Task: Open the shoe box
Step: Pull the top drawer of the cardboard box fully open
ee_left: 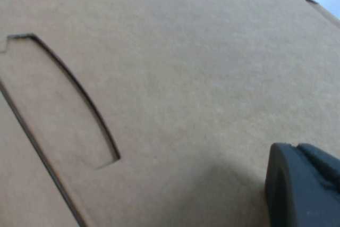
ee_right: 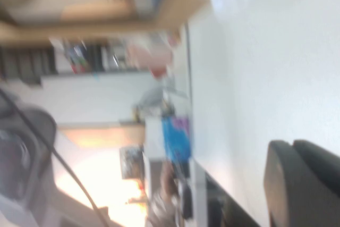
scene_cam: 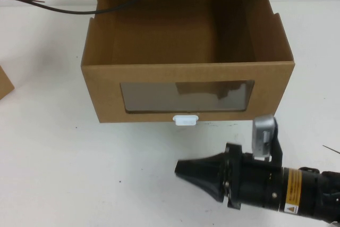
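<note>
Right claw (scene_cam: 182, 168), shut and empty, hangs low over the desk (scene_cam: 53, 174) pointing left. The shoe box (scene_cam: 186, 51) sits just beyond it, drawer out, white tab (scene_cam: 185, 119) nearest. Left claw (ee_left: 304, 187) is close against the box's cardboard; I cannot tell its state. The right wrist view shows only desk.

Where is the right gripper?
High view: the right gripper lies shut at near right, in front of the box, near its white tab. The left gripper faces cardboard close up.
</note>
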Robot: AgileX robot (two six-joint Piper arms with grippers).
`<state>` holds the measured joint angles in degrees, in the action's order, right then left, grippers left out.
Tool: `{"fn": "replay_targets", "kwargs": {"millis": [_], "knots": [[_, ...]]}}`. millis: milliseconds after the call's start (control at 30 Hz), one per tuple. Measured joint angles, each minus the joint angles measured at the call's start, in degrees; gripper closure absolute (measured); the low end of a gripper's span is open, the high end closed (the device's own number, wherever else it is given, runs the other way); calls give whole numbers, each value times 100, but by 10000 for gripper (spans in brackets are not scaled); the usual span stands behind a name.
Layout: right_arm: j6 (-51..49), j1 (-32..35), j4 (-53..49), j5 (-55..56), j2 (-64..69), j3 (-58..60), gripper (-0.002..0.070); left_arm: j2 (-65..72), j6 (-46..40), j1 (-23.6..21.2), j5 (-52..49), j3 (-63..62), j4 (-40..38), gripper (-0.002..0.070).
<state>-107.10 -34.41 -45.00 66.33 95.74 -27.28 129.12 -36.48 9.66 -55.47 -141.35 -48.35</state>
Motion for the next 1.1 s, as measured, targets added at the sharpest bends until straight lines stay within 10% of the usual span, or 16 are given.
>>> {"fn": "replay_targets", "kwargs": {"millis": [800, 1100], "knots": [[-287, -9, -1276, -40, -1554, 2, 694, 0, 0, 0, 25, 0, 20, 681], [-298, -9, -1671, -1733, -3125, 26, 694, 0, 0, 0, 25, 0, 20, 681]]}}
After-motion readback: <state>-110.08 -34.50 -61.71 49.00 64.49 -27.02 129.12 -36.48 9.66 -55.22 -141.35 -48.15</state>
